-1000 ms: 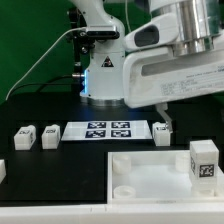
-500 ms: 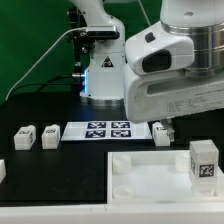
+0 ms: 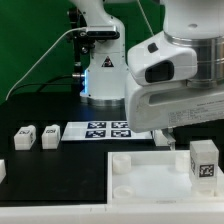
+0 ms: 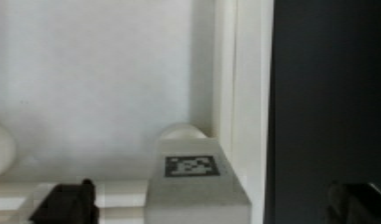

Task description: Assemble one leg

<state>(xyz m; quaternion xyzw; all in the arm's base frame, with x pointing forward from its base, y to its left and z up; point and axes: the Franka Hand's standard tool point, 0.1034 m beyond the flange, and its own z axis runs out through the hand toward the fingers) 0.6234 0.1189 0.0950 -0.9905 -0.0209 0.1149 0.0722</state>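
A white leg [image 3: 204, 160] with a marker tag stands on the right part of the large white tray [image 3: 150, 185] in the exterior view. The arm's big white hand hangs over the tray's far right side, and one fingertip [image 3: 169, 141] shows below it. In the wrist view the same kind of leg [image 4: 190, 165] stands on the tray [image 4: 98, 90] near its rim, tag on its side face. My gripper [image 4: 208, 205] is open, with one dark finger [image 4: 66, 200] on each side of the leg and clear of it. Two more legs [image 3: 25, 137] [image 3: 50, 137] lie at the exterior view's left.
The marker board [image 3: 100, 130] lies behind the tray, partly covered by the arm. Another white block [image 3: 2, 170] shows at the exterior view's left edge. The robot base [image 3: 100, 75] stands at the back. Black table [image 4: 329, 100] borders the tray's rim in the wrist view.
The arm has come lower and nearer over the tray's far right side. It now partly hides the small leg that lies by the marker board's right end.
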